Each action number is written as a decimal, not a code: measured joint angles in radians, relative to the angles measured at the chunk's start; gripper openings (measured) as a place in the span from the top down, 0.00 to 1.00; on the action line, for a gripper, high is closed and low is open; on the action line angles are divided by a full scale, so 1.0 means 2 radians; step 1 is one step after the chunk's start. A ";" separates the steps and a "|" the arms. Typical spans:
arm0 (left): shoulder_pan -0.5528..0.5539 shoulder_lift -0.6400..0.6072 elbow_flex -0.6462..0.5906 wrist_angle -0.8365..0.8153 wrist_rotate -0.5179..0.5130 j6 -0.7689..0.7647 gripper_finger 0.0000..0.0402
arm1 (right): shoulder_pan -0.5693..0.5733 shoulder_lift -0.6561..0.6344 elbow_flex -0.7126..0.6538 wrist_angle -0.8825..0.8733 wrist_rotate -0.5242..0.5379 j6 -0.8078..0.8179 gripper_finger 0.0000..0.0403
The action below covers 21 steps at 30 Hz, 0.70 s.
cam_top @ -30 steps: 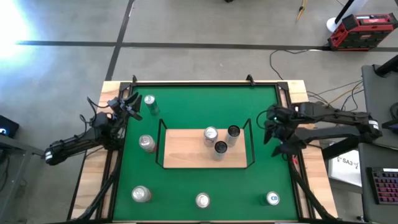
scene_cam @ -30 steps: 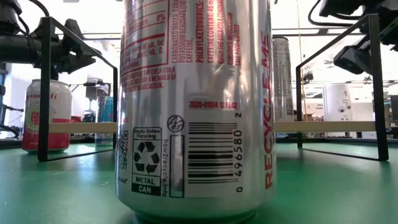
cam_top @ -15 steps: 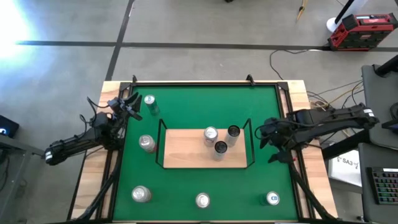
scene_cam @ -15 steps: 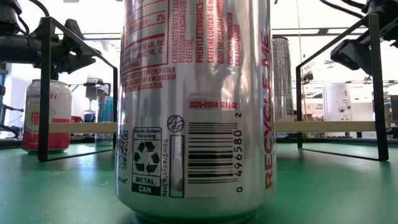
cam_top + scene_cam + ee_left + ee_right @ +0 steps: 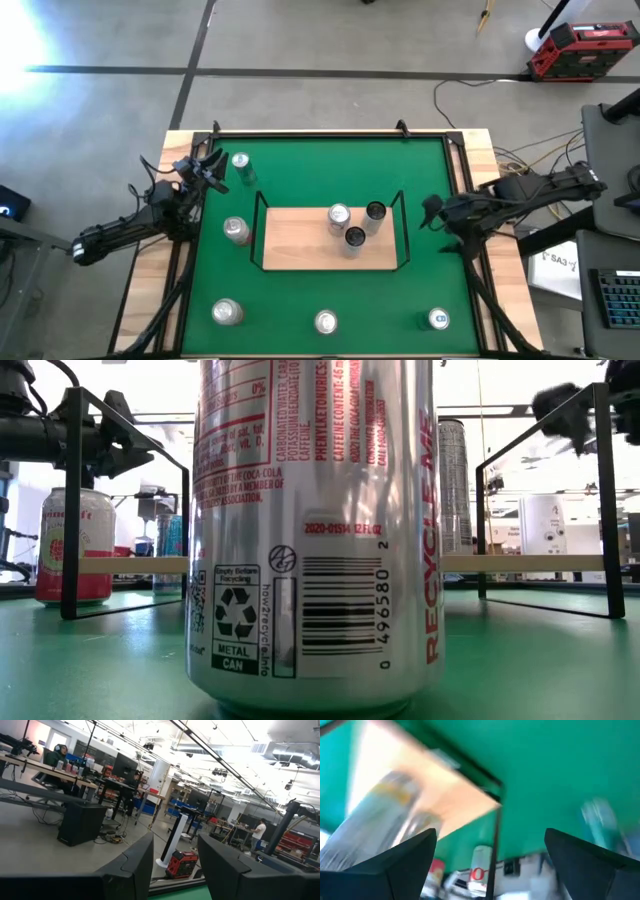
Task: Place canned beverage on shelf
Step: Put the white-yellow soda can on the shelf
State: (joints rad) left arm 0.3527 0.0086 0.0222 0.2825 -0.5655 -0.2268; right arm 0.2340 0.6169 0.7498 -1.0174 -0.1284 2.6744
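Three cans (image 5: 352,225) are standing on the shelf (image 5: 300,245) mid-table, bunched toward its right half, with five more scattered on the green felt (image 5: 330,290). Right gripper (image 5: 432,212) hangs just off the shelf's right rail, fingers spread wide, holding nothing. Left gripper (image 5: 213,172) sits pinched closed at the table's left edge.

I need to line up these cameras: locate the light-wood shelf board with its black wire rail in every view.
High view: light-wood shelf board at the green table's centre, carrying three cans.
Low view: thin pale strip behind the big silver can.
Left wrist view: not in it.
Right wrist view: blurred pale board beyond the claw.
Shared landmark: the black wire rail.
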 joint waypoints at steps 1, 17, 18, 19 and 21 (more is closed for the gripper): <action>0.000 0.000 0.000 0.000 0.000 0.000 0.66 | 0.000 -0.010 0.000 -0.001 0.021 -0.050 0.10; 0.000 0.000 0.000 0.000 0.000 0.000 0.66 | 0.000 -0.059 0.000 0.167 0.062 -0.985 0.10; 0.000 0.000 0.000 0.000 0.000 0.000 0.66 | 0.000 -0.061 0.000 0.170 0.048 -1.051 0.10; 0.000 0.000 0.000 0.000 0.000 0.000 0.66 | 0.000 -0.062 0.000 0.174 0.033 -1.111 0.10; 0.000 0.000 0.000 0.000 0.000 0.000 0.66 | 0.000 -0.064 0.000 0.178 0.000 -1.219 0.10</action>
State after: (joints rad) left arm 0.3527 0.0086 0.0219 0.2825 -0.5657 -0.2265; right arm 0.2334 0.4892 0.7498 -0.6614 -0.1291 0.2364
